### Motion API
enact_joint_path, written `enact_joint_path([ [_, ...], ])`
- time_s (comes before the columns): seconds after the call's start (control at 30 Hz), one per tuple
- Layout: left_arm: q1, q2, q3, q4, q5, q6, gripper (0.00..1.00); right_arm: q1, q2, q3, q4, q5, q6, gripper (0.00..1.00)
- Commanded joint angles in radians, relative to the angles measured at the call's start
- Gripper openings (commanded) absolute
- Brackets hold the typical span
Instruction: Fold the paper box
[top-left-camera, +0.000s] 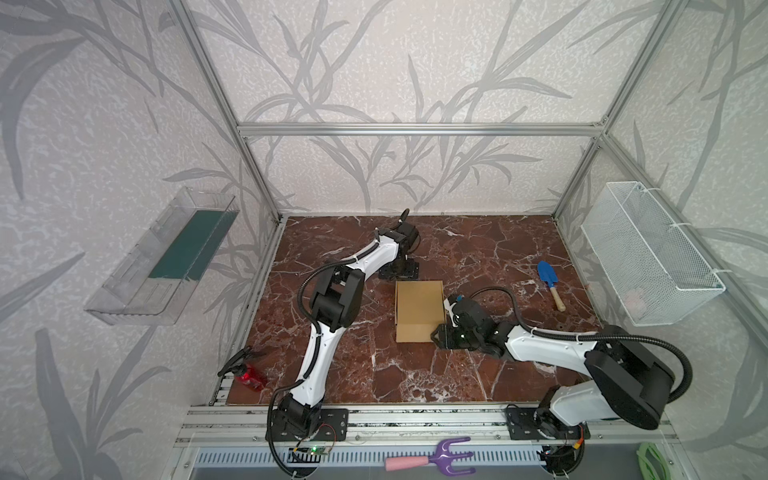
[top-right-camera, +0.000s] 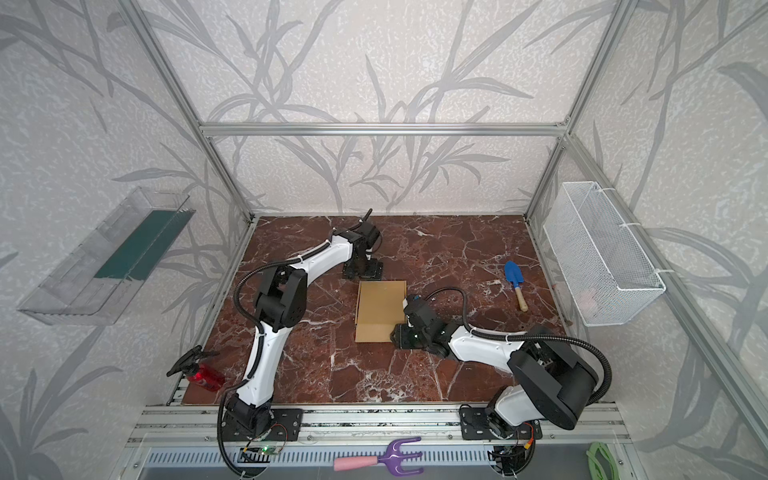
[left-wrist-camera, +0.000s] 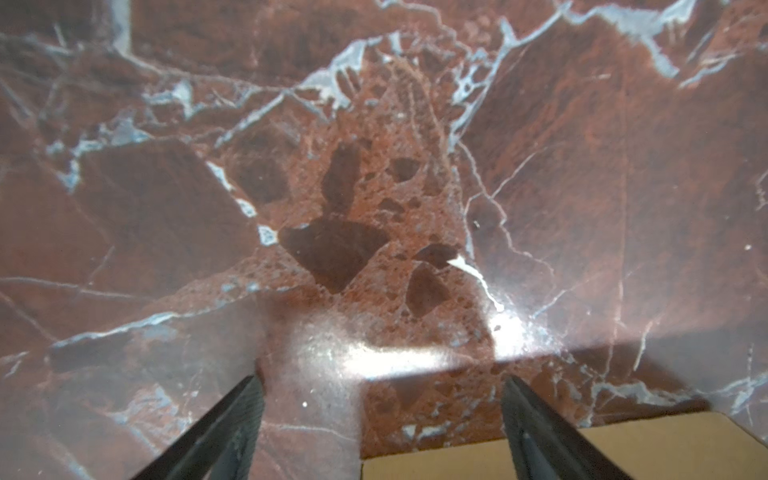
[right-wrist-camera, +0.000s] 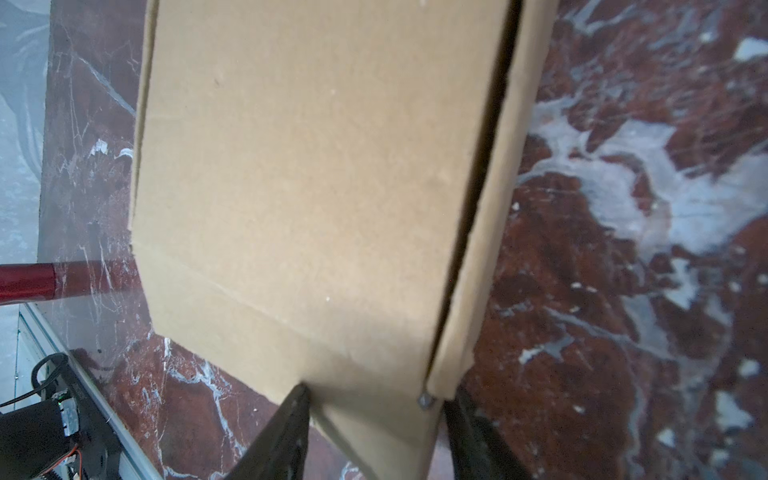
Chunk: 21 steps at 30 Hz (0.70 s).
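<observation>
Tan cardboard, the paper box (top-left-camera: 417, 307) lies on the marble table (top-left-camera: 374, 365) left of the blue trowel (top-left-camera: 545, 273), its trowel-side near corner clamped by the right gripper (right-wrist-camera: 376, 397), while the left gripper (left-wrist-camera: 382, 380), farther from the trowel, gapes empty.

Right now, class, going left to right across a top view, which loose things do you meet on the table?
In order: red spray bottle → paper box → blue trowel.
</observation>
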<state>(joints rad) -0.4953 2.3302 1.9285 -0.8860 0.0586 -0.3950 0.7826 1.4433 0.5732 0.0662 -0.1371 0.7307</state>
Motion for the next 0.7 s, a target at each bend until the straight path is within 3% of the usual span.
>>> enact_joint_path([
  [0.0,-0.009,0.034,-0.006,-0.057,0.01,0.028,0.9,-0.015,0.016,-0.01,-0.008,0.07,-0.011,0.52],
  [0.67,-0.014,0.053,0.003,-0.071,0.029,0.039,0.9,-0.015,-0.037,-0.019,-0.048,0.08,-0.005,0.52],
])
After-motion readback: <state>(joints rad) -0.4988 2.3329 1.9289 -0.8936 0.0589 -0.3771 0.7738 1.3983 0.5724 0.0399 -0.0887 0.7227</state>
